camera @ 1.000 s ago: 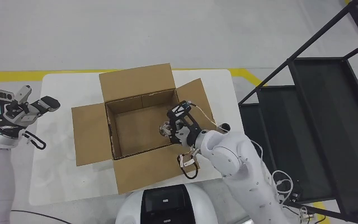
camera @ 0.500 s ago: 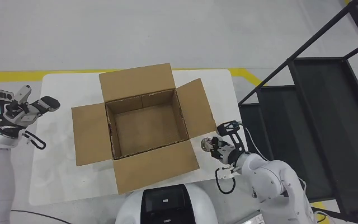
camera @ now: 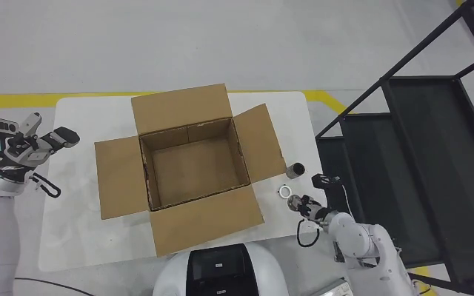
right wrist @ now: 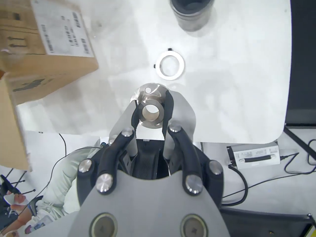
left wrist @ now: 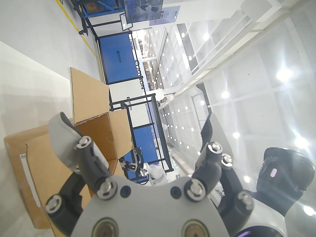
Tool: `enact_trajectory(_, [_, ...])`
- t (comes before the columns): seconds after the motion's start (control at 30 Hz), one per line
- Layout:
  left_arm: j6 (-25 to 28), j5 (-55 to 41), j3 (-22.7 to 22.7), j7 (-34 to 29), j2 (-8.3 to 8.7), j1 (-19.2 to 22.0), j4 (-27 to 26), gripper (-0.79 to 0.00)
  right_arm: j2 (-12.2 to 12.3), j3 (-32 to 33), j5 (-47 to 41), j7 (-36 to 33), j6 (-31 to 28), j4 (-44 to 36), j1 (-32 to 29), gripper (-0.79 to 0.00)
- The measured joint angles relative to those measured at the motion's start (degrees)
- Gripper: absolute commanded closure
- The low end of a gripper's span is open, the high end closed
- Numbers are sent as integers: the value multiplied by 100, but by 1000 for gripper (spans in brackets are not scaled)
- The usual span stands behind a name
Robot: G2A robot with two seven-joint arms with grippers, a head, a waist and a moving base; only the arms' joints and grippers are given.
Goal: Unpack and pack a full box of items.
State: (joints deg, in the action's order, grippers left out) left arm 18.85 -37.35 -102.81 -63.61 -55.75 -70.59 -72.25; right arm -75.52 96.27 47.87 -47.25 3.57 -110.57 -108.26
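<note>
Cardboard box (camera: pixel 194 169) is sitting at centre frame in the top view, all four flaps folded out, interior bare. Flanged metal bushing (right wrist: pixel 151 99) is being held just inside the table's right edge, lower right of the box, with its bore facing the wrist camera. Right gripper (right wrist: pixel 151 110) is pinching it, both pads narrowed against the hub. White ring (camera: pixel 284 192) is lying flat on the table just beside the bushing; black cylinder (camera: pixel 295 170) is standing upright just above the ring, near the box's right flap. Left gripper (left wrist: pixel 134 136) is hanging at far left of frame, off the white table (camera: pixel 89 229), fingers spread wide, gripping nothing.
</note>
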Motion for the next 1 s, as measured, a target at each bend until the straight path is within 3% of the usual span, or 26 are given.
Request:
enact_trajectory(0.57, [0, 0, 0, 0, 0, 0, 0, -785, -31, -367, 207, 1147, 861, 1396, 674, 0])
enact_trajectory(0.6, [0, 0, 0, 0, 0, 0, 0, -785, -32, -392, 234, 1177, 901, 1444, 719, -139])
enact_trajectory(0.7, [0, 0, 0, 0, 0, 0, 0, -785, -37, -454, 217, 1279, 951, 1604, 861, -699])
enact_trajectory(0.73, [0, 0, 0, 0, 0, 0, 0, -785, -38, -477, 212, 1297, 950, 1653, 908, -785])
enact_trajectory(1.0, [0, 0, 0, 0, 0, 0, 0, -785, -23, -468, 148, 1415, 922, 1486, 917, -785])
